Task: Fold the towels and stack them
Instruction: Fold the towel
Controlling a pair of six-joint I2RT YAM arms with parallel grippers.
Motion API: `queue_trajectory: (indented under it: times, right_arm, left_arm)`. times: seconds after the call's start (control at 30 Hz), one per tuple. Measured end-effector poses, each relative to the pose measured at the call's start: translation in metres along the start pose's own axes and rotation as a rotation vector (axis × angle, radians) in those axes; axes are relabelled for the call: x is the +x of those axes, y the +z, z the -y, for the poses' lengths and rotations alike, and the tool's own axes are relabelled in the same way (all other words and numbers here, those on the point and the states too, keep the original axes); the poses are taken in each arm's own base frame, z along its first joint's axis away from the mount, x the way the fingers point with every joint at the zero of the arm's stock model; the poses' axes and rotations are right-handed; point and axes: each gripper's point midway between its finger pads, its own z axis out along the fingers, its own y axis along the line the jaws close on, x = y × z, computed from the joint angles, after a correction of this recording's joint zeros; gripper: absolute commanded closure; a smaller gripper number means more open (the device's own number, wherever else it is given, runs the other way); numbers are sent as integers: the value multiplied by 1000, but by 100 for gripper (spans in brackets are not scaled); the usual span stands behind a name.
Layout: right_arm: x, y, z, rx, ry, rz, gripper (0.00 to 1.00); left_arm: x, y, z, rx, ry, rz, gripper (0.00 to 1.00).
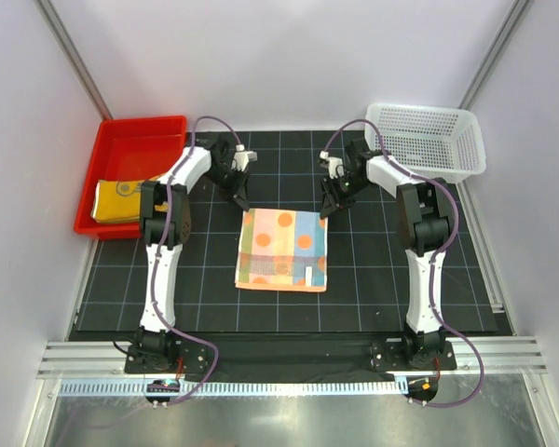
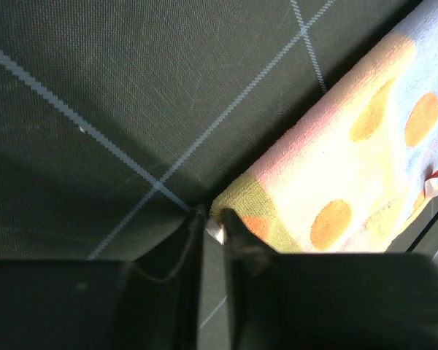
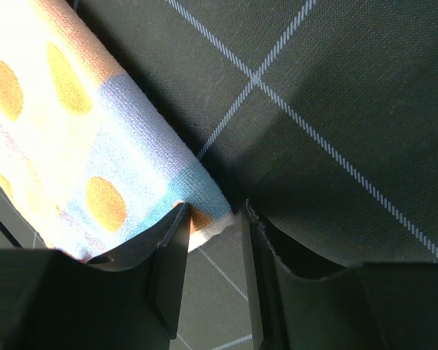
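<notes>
Two hands meet the far corners of the polka-dot towel [image 1: 281, 250], flat mid-desk [image 1: 382, 270]: left hand [image 2: 213, 219] pinched on its corner, right hand [image 3: 213, 210] parted astride the other.

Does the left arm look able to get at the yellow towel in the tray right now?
Probably yes. The yellow towel lies uncovered in the open tray right beside the left arm. But the left gripper seems pinched on a corner of the dotted towel, so it would have to let go first.
</notes>
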Motion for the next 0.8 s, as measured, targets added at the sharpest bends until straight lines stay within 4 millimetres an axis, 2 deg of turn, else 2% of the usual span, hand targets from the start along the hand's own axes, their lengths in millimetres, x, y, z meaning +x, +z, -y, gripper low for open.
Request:
queue_trajectory:
  times: [0.1, 0.13, 0.2, 0.3, 0.43, 0.53, 0.6, 0.67, 0.8]
  right_arm:
    - [-1, 1, 1, -11, -1, 3, 68]
    - [-2, 1, 2, -14, -2, 3, 75]
    - [-1, 3, 4, -21, -3, 2, 82]
    - [0, 3, 5, -27, -3, -2, 99]
    - [-2, 1, 6, -23, 3, 0, 99]
    - [-8, -7, 8, 18, 13, 20, 99]
    - [-21, -23, 5, 64, 2, 65, 99]
    - [-41, -49, -3, 113, -28, 144, 99]
    - [-83, -127, -42, 186, -127, 351, 99]
  left_arm:
    - [-1, 3, -2, 6, -3, -3, 99]
    - [-1, 3, -2, 10, -3, -3, 100]
    - [-2, 3, -1, 15, -3, -3, 100]
    - [-2, 3, -1, 16, -7, -2, 100]
    - [-5, 2, 0, 13, -30, 6, 100]
    - [-16, -4, 2, -6, -42, 39, 100]
    - [-26, -15, 7, -30, -40, 73, 100]
    - [-40, -35, 17, -57, -19, 128, 100]
    - [-70, -92, 53, -101, 58, 265, 100]
